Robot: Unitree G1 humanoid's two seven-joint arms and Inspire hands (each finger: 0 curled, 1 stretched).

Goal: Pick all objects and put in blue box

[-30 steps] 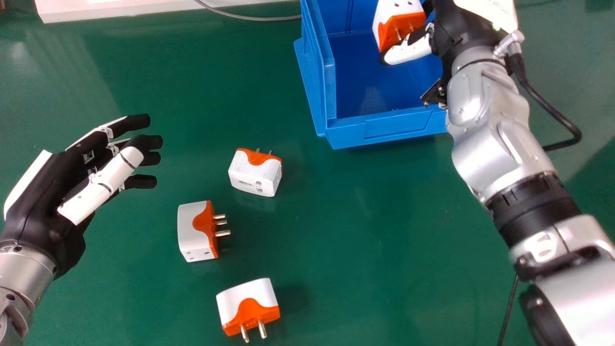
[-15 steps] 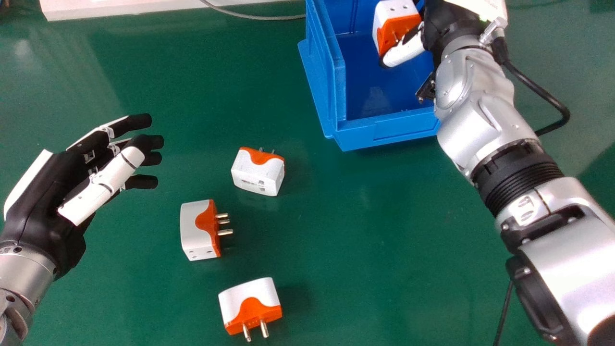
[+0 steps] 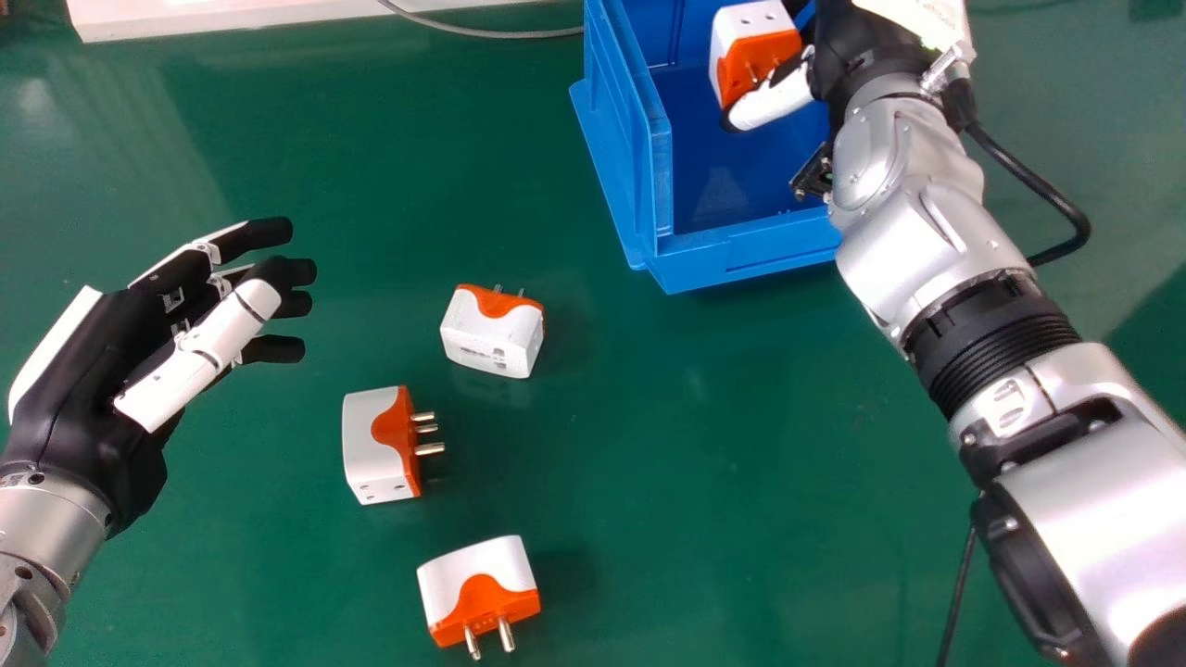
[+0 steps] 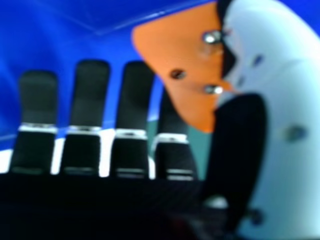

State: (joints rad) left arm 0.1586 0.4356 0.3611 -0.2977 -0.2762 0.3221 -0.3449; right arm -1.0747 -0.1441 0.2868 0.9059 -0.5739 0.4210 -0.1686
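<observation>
Relative to the earlier head views, the right hand [image 3: 776, 98] has shifted a little toward the robot's left and slightly nearer the robot, carrying the orange-and-white adapter [image 3: 756, 57] with it, so that the adapter is now closer to the left wall of the blue box [image 3: 741, 254]. The silver right forearm [image 3: 936, 232] has swung leftward in the same direction. The near left corner of the box has moved slightly toward the robot's right and toward the robot, leaving the left wall at a slightly changed angle.
</observation>
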